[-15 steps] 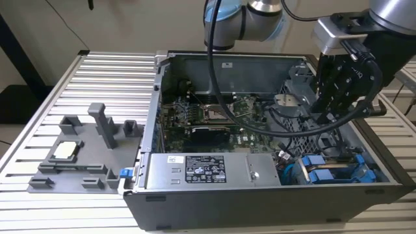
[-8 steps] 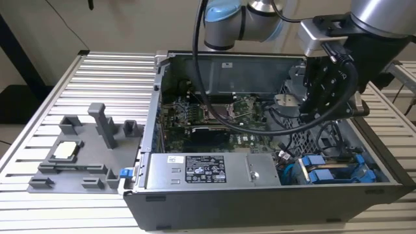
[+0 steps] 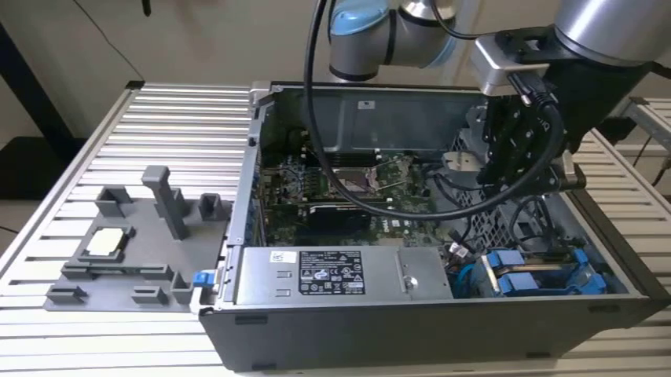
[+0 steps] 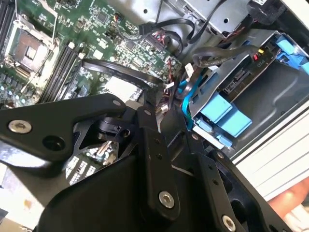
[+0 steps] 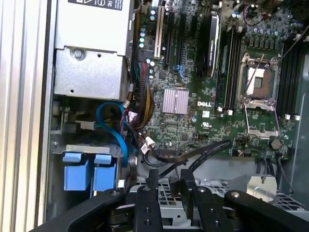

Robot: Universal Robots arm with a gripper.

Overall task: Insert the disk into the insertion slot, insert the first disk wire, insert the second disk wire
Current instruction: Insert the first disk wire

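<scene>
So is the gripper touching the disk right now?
Apart. In the exterior view the gripper hangs over the open case; cables and perforated metal show between it and the disk in its blue carrier.

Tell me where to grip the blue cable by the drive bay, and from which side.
Probably the arched stretch of the blue cable that rises free beside the drive bay. Come down from above through the computer case's open side, closing across what look like its flat faces: the loop stands clear there, while its ends run among other wires.
</scene>
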